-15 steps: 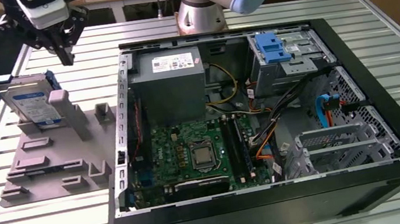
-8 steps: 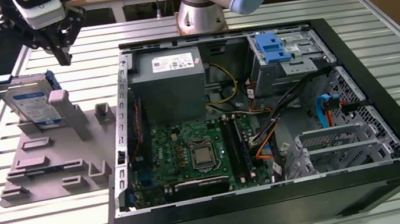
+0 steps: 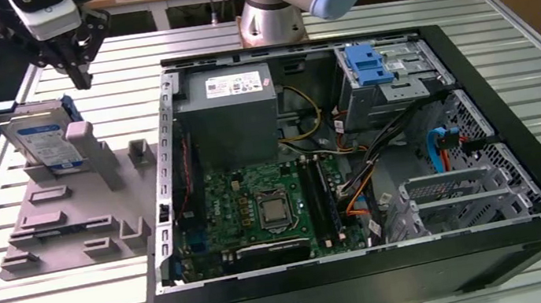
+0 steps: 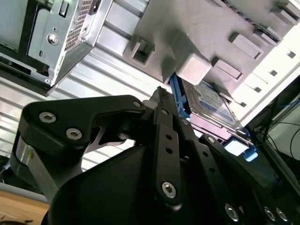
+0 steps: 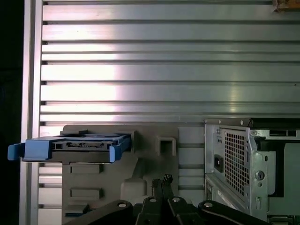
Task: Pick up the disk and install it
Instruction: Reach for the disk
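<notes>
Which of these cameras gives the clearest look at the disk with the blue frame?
The exterior view: the disk stands on edge in a grey holder, label face showing. The first wrist view shows its edge end-on; the second wrist view, a slanted part of its label side.

A slatted aluminium table (image 3: 506, 15) carries everything, its ribs running from nine to three o'clock in the exterior view. An open black computer case (image 3: 374, 284) lies flat on it, from the middle toward three o'clock. Just beside the case, at its nine o'clock, sits a grey moulded holder plate (image 3: 60, 237) — the arm's base (image 3: 272, 24) stands at twelve.
</notes>
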Robot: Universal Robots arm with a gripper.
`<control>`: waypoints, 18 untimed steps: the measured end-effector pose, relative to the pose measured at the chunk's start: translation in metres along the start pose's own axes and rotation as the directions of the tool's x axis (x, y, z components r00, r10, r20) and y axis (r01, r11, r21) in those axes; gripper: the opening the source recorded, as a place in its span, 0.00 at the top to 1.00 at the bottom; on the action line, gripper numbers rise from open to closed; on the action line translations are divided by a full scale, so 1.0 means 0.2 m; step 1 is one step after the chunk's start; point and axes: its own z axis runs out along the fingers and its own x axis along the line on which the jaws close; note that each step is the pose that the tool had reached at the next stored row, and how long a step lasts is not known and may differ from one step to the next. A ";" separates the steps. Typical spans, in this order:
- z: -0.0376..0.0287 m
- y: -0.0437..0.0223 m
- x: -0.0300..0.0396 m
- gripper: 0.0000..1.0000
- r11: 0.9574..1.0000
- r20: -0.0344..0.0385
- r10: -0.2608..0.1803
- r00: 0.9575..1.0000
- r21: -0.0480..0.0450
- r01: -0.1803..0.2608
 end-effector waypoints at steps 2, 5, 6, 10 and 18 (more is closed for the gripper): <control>0.001 0.000 0.015 0.89 1.000 0.000 0.000 1.000 0.000 0.000; 0.002 0.000 0.043 0.89 1.000 0.000 0.000 1.000 0.000 0.000; 0.003 0.000 0.052 0.89 1.000 0.000 0.000 1.000 0.000 0.000; 0.004 0.000 0.083 0.89 1.000 0.000 0.000 1.000 0.000 0.000; 0.009 -0.001 0.138 0.89 1.000 0.000 0.000 1.000 0.000 0.000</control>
